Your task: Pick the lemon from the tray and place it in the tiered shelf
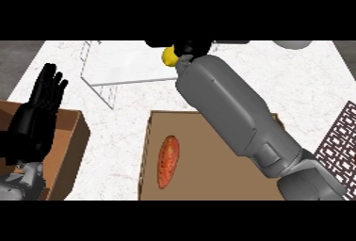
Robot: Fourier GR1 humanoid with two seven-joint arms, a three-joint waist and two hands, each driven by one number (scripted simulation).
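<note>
A yellow lemon [168,56] shows at the top centre, held in my right hand [190,48], whose black fingers curl round it and hide most of it. My right forearm stretches up from the lower right across the brown tray [208,164]. The lemon hangs over the top of the white wire tiered shelf [125,66], which stands at the back left of the counter. My left hand [38,113] rests open at the left edge, fingers up.
A long reddish sausage-shaped food [168,161] lies in the tray's left part. A brown box [69,155] stands at the lower left. A dark lattice object [341,141] sits at the right edge. A grey rounded object [292,44] shows at the top right.
</note>
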